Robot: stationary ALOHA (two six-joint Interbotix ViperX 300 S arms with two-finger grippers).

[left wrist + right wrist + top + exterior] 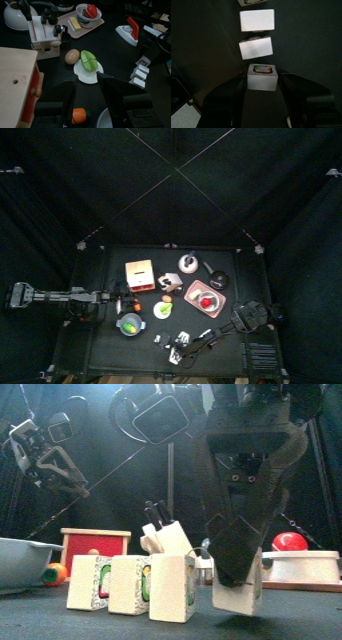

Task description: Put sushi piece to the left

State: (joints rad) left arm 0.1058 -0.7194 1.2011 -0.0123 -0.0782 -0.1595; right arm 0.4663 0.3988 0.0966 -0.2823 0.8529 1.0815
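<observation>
Three more sushi pieces (pixel 134 584) stand in a row left of my right gripper (pixel 238 589). Its jaws are closed on the rightmost sushi piece (pixel 262 77), near the worktop's (pixel 80 624) front edge.

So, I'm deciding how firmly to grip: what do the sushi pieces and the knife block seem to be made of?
The sushi pieces look like hard toy blocks, probably painted wood or plastic: flat matte white faces, sharp edges, and a printed-looking filling on the end. The knife block looks like pale, smooth-painted wood, with dark handles sticking out.
</observation>
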